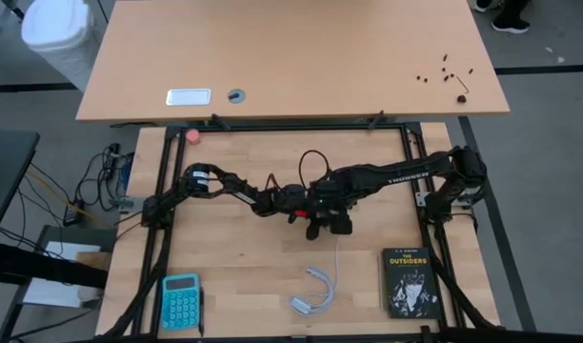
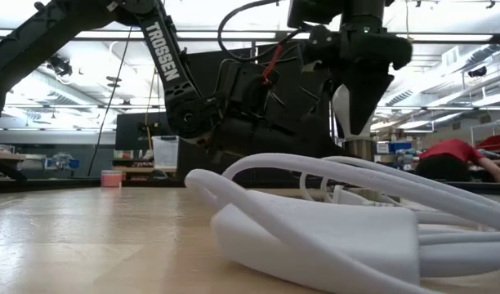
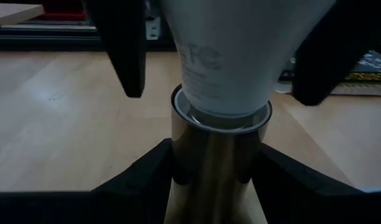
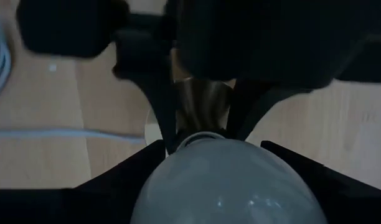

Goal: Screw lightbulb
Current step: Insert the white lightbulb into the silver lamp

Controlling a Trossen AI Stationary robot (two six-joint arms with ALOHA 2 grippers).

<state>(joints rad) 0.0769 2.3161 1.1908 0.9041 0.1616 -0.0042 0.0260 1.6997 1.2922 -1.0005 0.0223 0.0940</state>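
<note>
- Two claws meet mid-tabletop [image 1: 263, 257]: my left claw [image 3: 218, 171] clamps the metal socket [image 3: 218, 180]; my right claw [image 4: 215, 158] straddles the lightbulb [image 3: 231, 56] seated in it, whether gripping I cannot tell.
- I judge turning needs the bulb kept upright, the socket braced.
- The left wrist view shows the seating; the low view adds a white cable [image 2: 315, 229].

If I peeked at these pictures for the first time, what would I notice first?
Probably the two dark robot arms meeting in the middle of the wooden table. There the left gripper clamps a shiny metal socket, while the right gripper straddles a white pear-shaped lightbulb seated in its top. Nearer the front edge lie a coiled white cable, a turquoise calculator and a black book.
</note>
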